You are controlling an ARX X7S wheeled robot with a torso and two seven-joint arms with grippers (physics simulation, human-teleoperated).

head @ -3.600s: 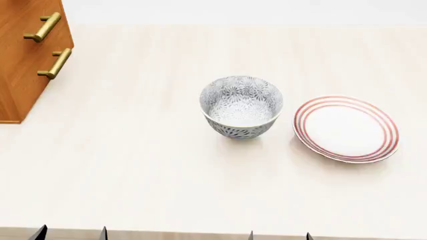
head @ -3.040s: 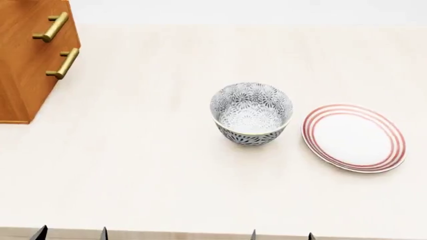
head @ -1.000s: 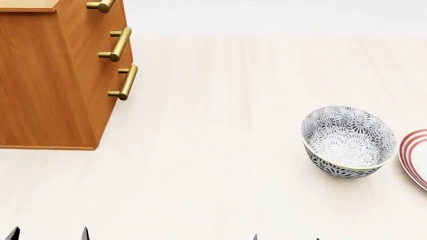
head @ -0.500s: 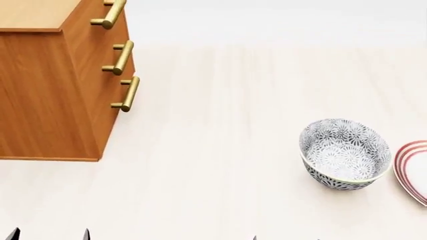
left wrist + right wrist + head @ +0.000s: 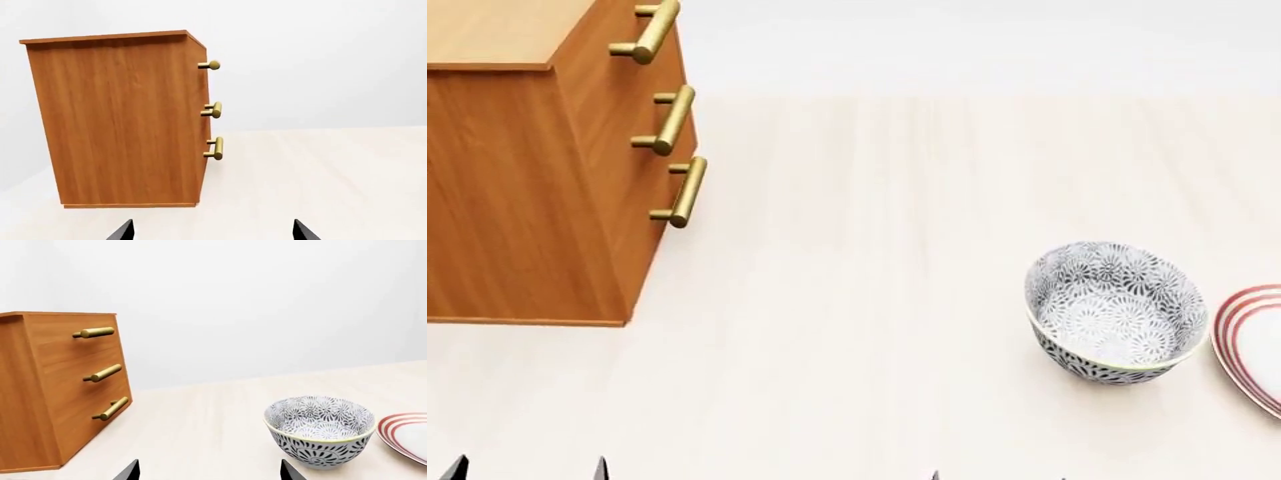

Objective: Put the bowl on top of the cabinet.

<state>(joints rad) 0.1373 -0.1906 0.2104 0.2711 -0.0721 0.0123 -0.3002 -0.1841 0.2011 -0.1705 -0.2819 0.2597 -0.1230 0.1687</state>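
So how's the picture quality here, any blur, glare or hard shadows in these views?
Head view: sharp, flat even light, only a faint soft shadow under the bowl and none noticeable beside the cabinet. Right wrist view: crisp, with no glare on the red-ringed plate. Left wrist view: clear too, the brass handles showing only mild shine.

Beside the bowl [image 5: 1117, 311], the plate [image 5: 1254, 345] is cut by the frame edge, and only the fingertips [image 5: 598, 467] of both grippers show.
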